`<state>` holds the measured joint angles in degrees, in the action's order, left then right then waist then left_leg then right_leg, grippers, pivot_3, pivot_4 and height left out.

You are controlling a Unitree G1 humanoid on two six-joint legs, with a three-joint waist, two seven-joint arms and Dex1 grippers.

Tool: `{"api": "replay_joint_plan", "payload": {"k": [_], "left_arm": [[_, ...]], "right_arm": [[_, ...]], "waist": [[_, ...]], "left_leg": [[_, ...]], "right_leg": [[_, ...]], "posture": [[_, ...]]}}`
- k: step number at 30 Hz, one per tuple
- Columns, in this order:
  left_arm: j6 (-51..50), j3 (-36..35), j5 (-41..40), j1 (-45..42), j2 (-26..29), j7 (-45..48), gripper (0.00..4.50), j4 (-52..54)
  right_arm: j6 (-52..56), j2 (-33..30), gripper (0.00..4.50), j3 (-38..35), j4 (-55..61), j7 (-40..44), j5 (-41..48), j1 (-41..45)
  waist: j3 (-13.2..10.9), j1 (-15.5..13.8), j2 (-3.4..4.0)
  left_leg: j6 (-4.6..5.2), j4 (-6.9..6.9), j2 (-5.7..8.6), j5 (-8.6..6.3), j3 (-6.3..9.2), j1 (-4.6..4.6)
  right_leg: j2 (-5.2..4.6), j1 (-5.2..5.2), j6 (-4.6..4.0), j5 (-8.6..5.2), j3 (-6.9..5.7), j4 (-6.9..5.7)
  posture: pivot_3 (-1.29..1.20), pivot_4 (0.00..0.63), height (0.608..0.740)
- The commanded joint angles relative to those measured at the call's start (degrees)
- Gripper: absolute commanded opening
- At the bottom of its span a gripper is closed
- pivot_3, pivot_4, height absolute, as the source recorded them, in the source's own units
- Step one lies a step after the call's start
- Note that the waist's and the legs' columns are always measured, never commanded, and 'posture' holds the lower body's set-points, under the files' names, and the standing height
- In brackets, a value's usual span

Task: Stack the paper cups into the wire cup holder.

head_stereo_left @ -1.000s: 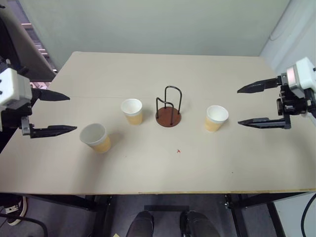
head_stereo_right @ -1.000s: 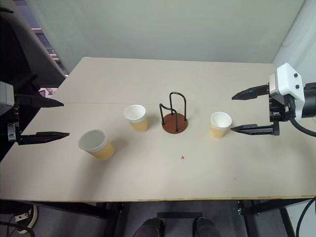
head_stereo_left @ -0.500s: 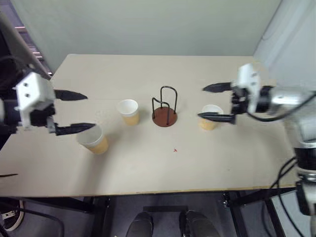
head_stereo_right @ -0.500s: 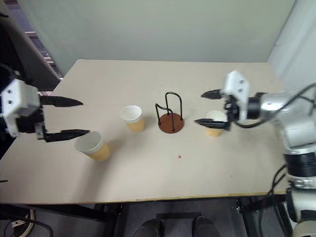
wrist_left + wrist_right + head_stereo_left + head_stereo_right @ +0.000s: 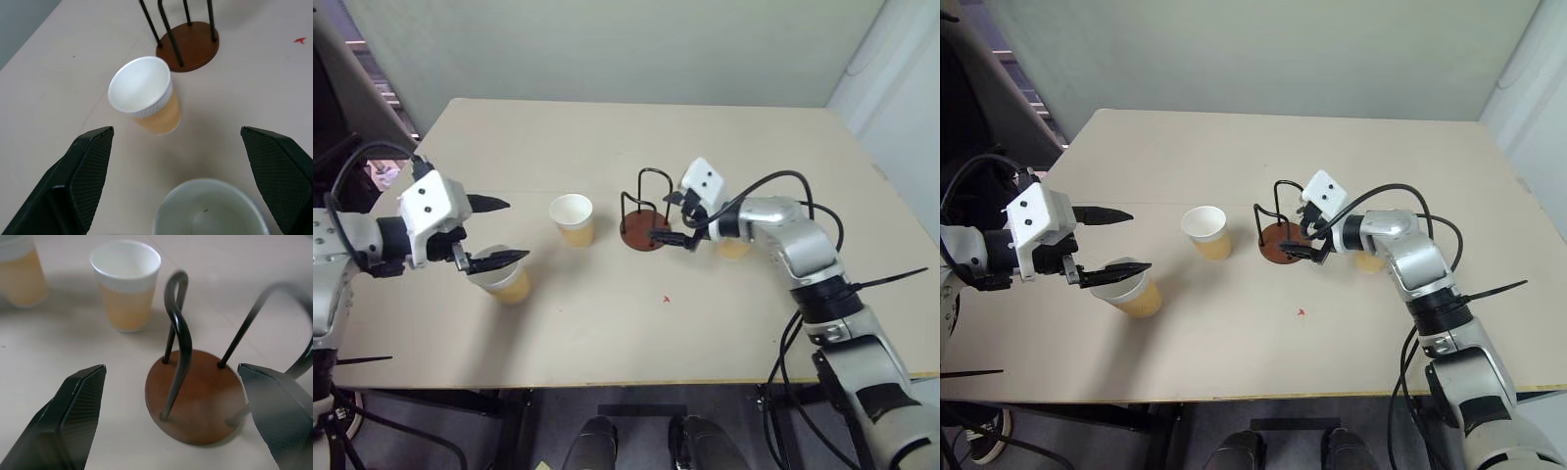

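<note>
Three paper cups stand on the table: the left cup (image 5: 504, 279), the middle cup (image 5: 573, 217), and the right cup (image 5: 736, 249), partly hidden behind my right forearm. The wire cup holder (image 5: 646, 221), a brown disc with black loops, stands between the middle and right cups. My left gripper (image 5: 499, 232) is open, its near finger over the left cup's rim; the left wrist view shows that cup (image 5: 210, 210) low between the fingers. My right gripper (image 5: 669, 217) is open at the holder's right side, and the holder's base (image 5: 195, 396) lies between its fingers.
A small red mark (image 5: 667, 300) lies on the tan table (image 5: 607, 343) in front of the holder. The table's front edge runs well below the cups. A dark slanted panel (image 5: 352, 78) stands off the table's far left corner.
My right gripper has swung left past the right cup, down to the holder. My left gripper has moved right and down over the left cup. The cups and holder have not moved.
</note>
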<state>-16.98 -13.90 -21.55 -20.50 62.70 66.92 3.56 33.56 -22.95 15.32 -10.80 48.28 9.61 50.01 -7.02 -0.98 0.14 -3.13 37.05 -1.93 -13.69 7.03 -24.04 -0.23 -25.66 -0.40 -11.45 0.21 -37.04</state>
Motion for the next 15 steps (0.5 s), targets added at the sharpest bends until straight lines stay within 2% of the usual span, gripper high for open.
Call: {"api": "replay_joint_plan", "payload": {"k": [1,10,11,15], "left_arm": [[-0.83,-2.72,-1.17,-0.09,0.76,-0.73,4.50,2.29],[-0.47,-2.70,-0.87,-1.05,1.22,-0.53,4.50,1.77],[-0.52,-2.56,-1.02,-1.33,1.24,-0.34,4.50,1.73],[-0.34,-1.76,-0.98,-2.65,1.20,0.33,4.50,1.10]], "right_arm": [[-1.78,1.56,3.55,-0.77,-1.11,-0.91,-0.73,2.00],[-3.48,2.17,0.20,-2.87,1.98,2.21,1.68,1.24],[-3.44,2.14,0.03,-3.05,2.35,2.27,1.84,1.14],[-3.35,1.90,0.03,-3.34,3.12,2.56,1.95,0.91]], "waist": [[0.00,0.00,0.00],[0.00,0.11,0.00],[0.00,0.11,0.01],[0.00,0.12,0.00]], "left_leg": [[0.01,-0.01,0.00,-0.01,0.02,0.00],[0.06,-0.02,-0.01,-0.04,0.05,0.04],[0.05,-0.01,-0.01,-0.03,0.05,0.04],[0.05,0.00,0.00,-0.01,0.07,0.05]], "right_leg": [[0.01,-0.02,0.00,0.00,0.00,-0.03],[0.00,-0.04,-0.11,0.15,-0.02,-0.18],[0.01,-0.03,-0.10,0.17,-0.02,-0.18],[0.00,-0.03,-0.12,0.19,-0.03,-0.21]], "posture": [[0.00,0.150,0.740],[0.00,0.150,0.740],[0.00,0.150,0.740],[0.00,0.150,0.740]]}}
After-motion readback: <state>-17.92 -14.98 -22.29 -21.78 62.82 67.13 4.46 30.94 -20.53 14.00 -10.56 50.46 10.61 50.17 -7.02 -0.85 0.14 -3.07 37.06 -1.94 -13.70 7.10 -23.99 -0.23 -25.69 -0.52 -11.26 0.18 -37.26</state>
